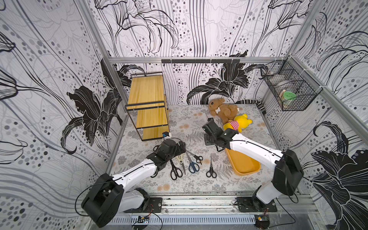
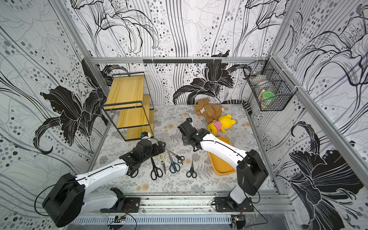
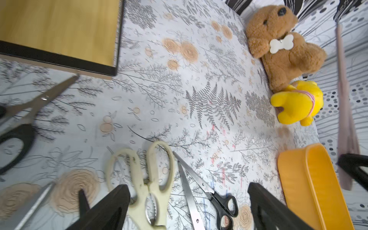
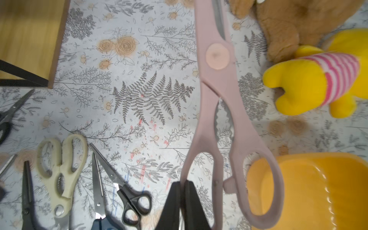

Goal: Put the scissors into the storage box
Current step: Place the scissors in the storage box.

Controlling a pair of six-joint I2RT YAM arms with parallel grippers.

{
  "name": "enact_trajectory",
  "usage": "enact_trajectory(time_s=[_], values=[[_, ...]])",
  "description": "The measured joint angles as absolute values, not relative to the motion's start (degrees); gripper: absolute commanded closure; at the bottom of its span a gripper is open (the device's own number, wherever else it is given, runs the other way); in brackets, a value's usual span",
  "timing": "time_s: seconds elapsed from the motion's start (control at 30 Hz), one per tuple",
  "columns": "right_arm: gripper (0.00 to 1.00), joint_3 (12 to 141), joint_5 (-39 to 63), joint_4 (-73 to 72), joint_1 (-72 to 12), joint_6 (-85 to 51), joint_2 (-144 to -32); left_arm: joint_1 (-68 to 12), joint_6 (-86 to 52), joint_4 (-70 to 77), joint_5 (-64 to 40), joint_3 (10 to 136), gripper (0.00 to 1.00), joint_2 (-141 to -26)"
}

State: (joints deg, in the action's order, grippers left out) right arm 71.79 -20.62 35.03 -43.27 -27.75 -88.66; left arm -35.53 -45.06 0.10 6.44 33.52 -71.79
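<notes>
While the pink scissors (image 4: 217, 95) hang clear of the table, the right gripper (image 4: 182, 184) has its jaws pressed together on the rim of one handle loop, blades pointing toward the far side; the pair is not in the storage box (image 1: 249, 173) but just off its far end. That orange-yellow box lies on the right of the flowered tablecloth (image 1: 191, 123), partly under the right arm. Left of it, near the front, a row of scissors lies flat on the cloth: a slim black-handled pair (image 1: 211, 172) nearest the box, then a small black-handled pair (image 1: 198, 158), a dark blue-handled pair (image 1: 193, 166), cream kitchen shears (image 3: 147, 191) and a large black-handled pair (image 1: 175, 171). The left gripper (image 3: 187, 185) hovers over the cream shears with its jaws wide apart, gripping nothing. Further left, another black-handled pair (image 3: 18, 129) lies near the yellow wooden shelf (image 1: 147, 103), which stands at the far left. A brown plush dog (image 1: 223, 109) and a yellow plush bear (image 1: 238, 123) lie together at the far right, beyond the box. A black wire basket (image 1: 290, 89) hangs on the right wall.
</notes>
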Motion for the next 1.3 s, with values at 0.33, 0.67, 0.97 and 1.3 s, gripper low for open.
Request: enact_trajectory(time_s=[0.33,0.67,0.97,1.3], values=[[0.98,53.2,-21.2,43.5,-39.7,-33.9,-68.4,-42.9,-46.5,2.1,7.5,45.8,0.03,-81.5],[0.98,38.9,-18.6,43.0,-30.7,-38.5,-61.3,-45.6,-46.9,2.5,9.2,46.3,0.03,-82.5],[0.98,37.2,-15.2,35.5,-28.2,-34.8,-67.9,-45.6,-46.9,1.0,12.6,44.6,0.03,-79.9],[0.97,37.2,-8.2,26.3,-28.1,-33.3,-75.6,-45.6,-46.9,0.3,13.6,44.5,0.03,-79.9]])
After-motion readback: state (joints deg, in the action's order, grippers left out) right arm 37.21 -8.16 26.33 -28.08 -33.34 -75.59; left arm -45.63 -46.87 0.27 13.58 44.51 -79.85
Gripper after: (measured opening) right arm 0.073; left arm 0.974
